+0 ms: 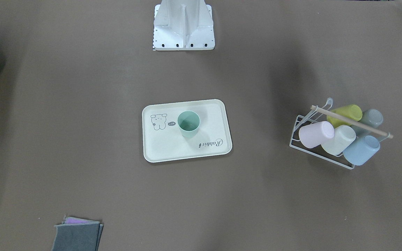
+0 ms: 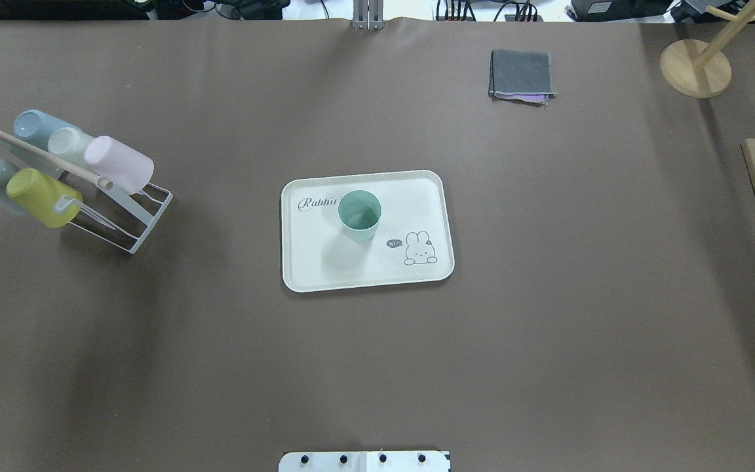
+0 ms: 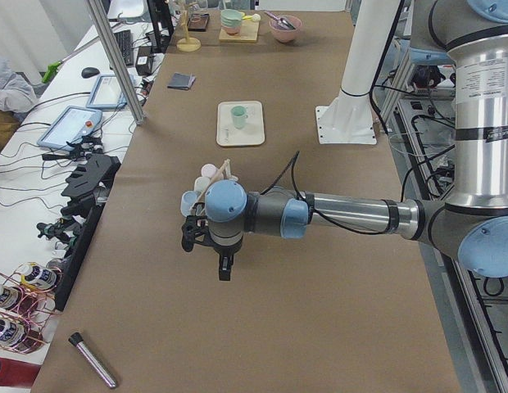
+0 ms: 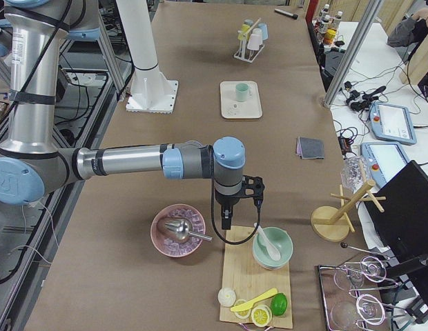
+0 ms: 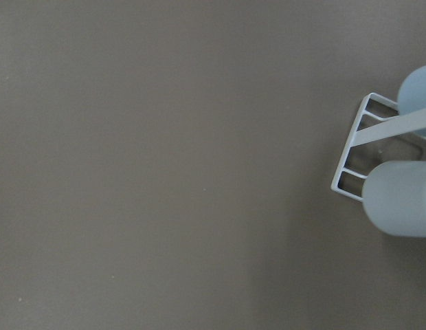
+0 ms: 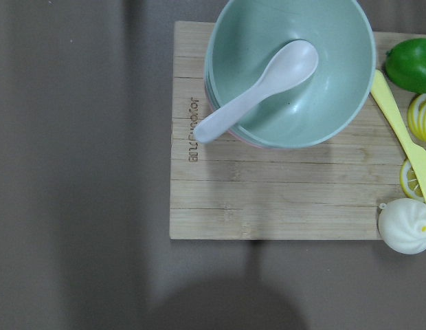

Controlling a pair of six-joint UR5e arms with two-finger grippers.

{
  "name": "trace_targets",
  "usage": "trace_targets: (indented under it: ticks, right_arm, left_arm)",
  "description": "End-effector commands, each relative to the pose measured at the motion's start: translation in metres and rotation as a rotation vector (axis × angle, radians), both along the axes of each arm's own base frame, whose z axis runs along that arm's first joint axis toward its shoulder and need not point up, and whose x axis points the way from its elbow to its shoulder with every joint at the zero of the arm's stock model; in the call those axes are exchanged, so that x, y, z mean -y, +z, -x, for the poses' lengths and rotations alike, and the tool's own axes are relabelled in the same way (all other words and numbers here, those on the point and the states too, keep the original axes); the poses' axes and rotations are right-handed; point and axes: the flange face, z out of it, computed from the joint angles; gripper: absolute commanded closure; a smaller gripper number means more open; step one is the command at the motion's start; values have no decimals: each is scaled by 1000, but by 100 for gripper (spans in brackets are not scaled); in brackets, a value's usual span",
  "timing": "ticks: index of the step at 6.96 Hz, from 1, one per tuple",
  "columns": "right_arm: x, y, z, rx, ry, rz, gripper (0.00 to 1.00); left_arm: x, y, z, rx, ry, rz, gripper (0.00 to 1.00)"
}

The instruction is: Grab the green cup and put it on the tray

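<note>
The green cup (image 1: 188, 123) stands upright and empty on the tray (image 1: 173, 150), between its "Rabbit" script and bunny drawing. A wire rack (image 2: 127, 206) towards the desk's (image 1: 82, 139) end carries five tilted cups. A mint bowl (image 6: 337, 82) on a wooden board (image 6: 268, 199) holds a white spoon (image 6: 261, 86). The left hand (image 3: 206, 250) hangs beside the rack and the right hand (image 4: 238, 203) above the board. Their fingers are apart.

green cup (image 1: 188, 122): plain pale mint
tray (image 1: 173, 150): cream-white, grey rabbit drawing, grey script
table (image 1: 82, 139): flat brown
rack (image 5: 388, 129): white wire
cloth (image 1: 77, 237): grey over purple
</note>
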Motion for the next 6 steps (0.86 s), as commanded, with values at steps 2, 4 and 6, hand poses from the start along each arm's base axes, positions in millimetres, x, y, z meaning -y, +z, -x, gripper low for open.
trace_targets:
  ticks: [2, 4, 6]
  right_arm:
    - [-3, 8, 1, 7, -6, 13, 0]
    - [-6, 13, 1, 11, -8, 26, 0]
    - [-6, 14, 2, 28, -8, 31, 0]
  left_arm:
    - [-27, 27, 27, -19, -54, 41, 2]
    - [-36, 33, 31, -60, -72, 32, 2]
    - [-39, 46, 32, -3, -68, 35, 2]
